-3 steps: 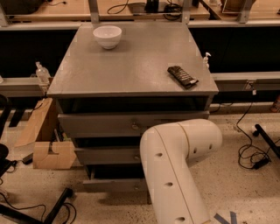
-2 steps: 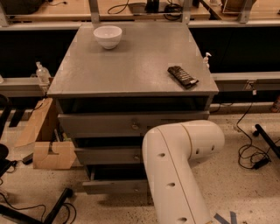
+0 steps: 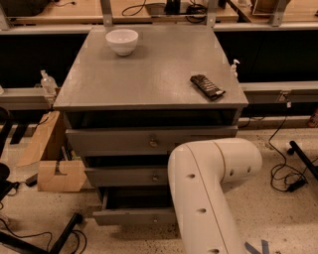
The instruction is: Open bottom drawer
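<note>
Hand unseen behind arm (image 3: 208, 193); bowl (image 3: 122, 41), dark packet (image 3: 207, 86) on cabinet top (image 3: 144, 74).

Speckled floor (image 3: 283, 223); black cables (image 3: 293, 184) trailing at right. Cardboard box (image 3: 59, 176) at left, beside grey cabinet (image 3: 149, 79). Wooden table (image 3: 59, 11) behind. Dim light. Tool out of view.

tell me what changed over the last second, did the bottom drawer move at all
A little. The white arm seems to have edged slightly right in the picture. The tool is not in view, hidden by the arm or out of frame, so no grasp or release shows. The bottom drawer stays partly pulled out, and has slid a little further out. The white bowl and black flat object have not moved.
</note>
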Robot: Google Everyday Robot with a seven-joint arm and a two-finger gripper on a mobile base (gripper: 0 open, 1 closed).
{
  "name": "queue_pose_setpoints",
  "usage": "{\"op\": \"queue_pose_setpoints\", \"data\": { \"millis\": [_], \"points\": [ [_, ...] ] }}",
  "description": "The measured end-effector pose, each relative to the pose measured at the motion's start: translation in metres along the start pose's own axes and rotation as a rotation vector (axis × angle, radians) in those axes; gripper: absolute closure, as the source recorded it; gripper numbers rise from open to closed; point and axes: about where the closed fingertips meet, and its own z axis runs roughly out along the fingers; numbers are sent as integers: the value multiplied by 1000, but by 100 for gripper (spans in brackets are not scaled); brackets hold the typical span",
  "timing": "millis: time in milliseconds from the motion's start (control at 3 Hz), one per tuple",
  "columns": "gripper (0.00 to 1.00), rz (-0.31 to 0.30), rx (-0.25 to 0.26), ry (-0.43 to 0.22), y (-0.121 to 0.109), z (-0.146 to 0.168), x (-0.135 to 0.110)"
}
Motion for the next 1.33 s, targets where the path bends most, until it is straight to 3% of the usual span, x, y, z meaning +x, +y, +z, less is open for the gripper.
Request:
{"op": "queue_pose_setpoints", "data": {
  "millis": [1333],
  "points": [
    [100,46,-64,9,43,-13,7]
  ]
}}
